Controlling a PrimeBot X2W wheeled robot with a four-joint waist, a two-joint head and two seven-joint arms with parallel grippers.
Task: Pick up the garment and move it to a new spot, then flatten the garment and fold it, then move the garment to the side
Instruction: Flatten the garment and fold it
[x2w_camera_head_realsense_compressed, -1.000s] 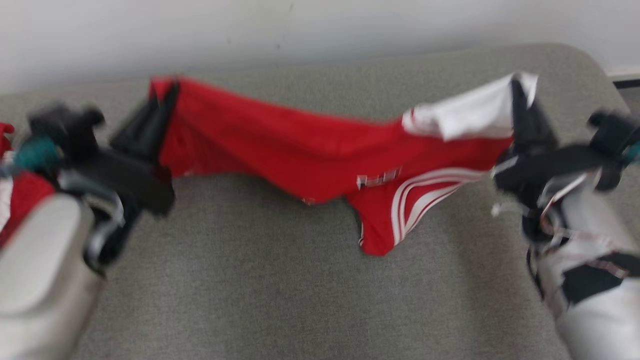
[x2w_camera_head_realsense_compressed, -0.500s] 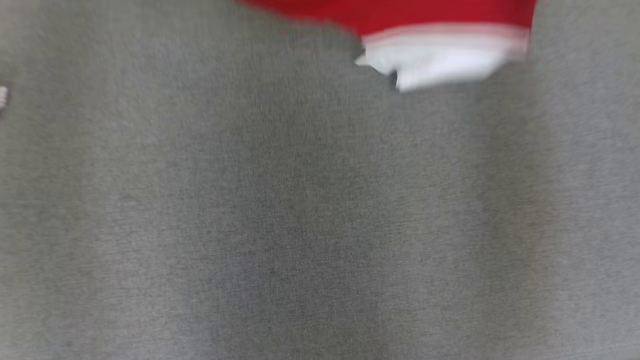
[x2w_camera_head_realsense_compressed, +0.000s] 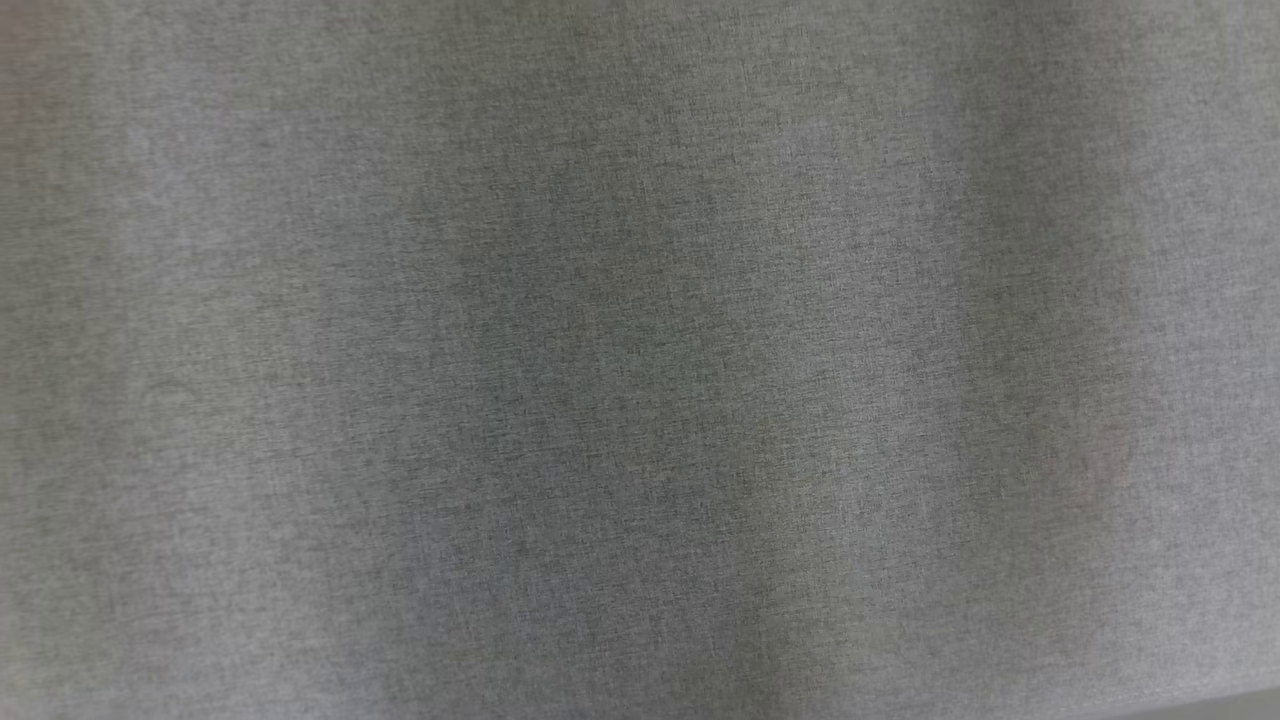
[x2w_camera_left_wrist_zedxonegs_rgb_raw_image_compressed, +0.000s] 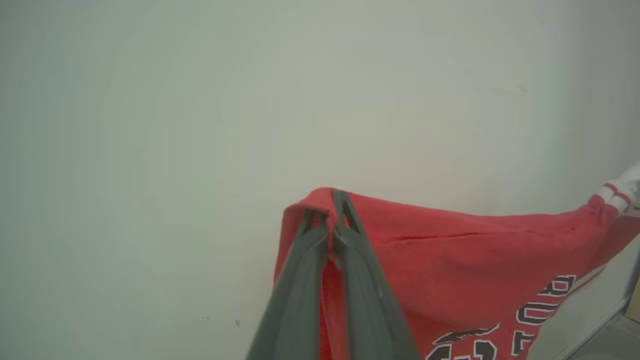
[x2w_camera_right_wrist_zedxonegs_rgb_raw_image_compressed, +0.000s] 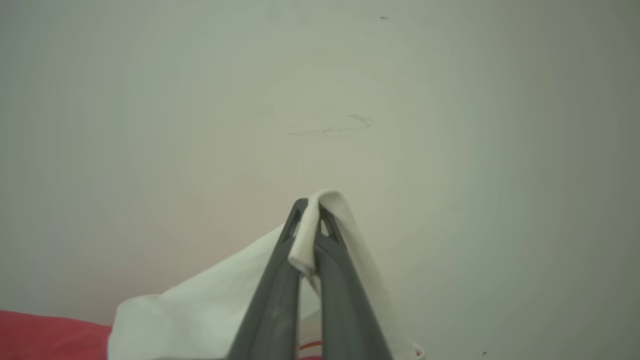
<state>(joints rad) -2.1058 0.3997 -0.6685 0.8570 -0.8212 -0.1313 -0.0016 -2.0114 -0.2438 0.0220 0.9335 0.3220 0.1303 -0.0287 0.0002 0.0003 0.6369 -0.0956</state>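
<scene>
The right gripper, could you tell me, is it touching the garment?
Touching. The right wrist view shows the right gripper shut on a white fold of the garment, which is pinched there.

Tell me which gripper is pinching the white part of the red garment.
The right gripper: it is shut on the white fold of the red and white fabric garment. The left gripper clamps a red edge instead.
</scene>
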